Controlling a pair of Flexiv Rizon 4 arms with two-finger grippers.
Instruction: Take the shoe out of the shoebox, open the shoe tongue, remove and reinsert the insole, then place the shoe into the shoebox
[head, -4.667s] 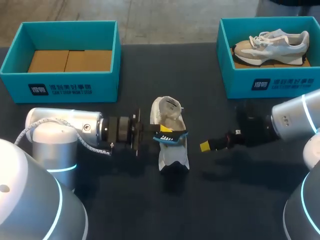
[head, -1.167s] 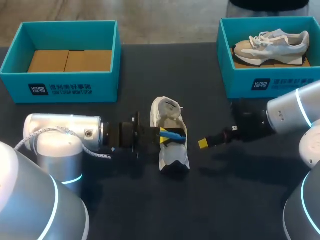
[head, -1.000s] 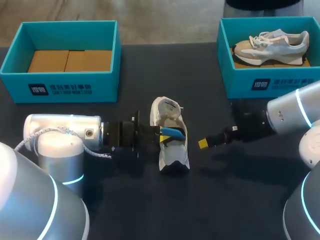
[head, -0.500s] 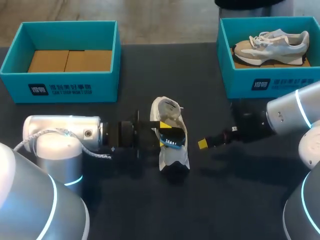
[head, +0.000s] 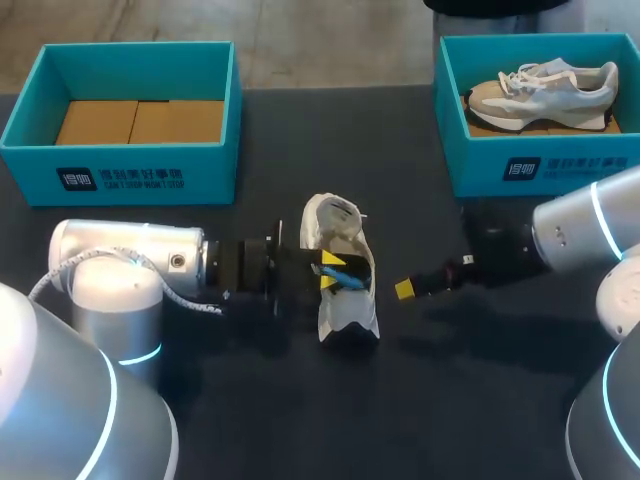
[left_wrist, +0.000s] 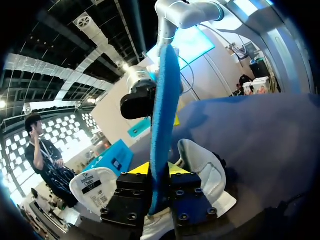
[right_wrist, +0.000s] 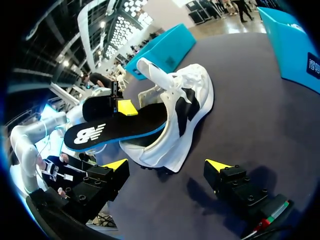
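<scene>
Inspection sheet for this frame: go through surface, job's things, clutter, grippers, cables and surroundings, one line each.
Surface: dark table, with no spills or marks visible.
Job's things: white shoe on the table between the grippers. The insole has one end in the shoe's opening and the other end sticking out. Left shoebox holds only cardboard inserts. Right shoebox holds a beige sneaker.
Clutter: nothing seen.
Grippers: left gripper is shut on the insole. Right gripper is open beside the shoe, not touching it.
Cables: grey cable looped on the left arm, clear of the shoe.
Surroundings: nothing seen reaching over the table.
</scene>
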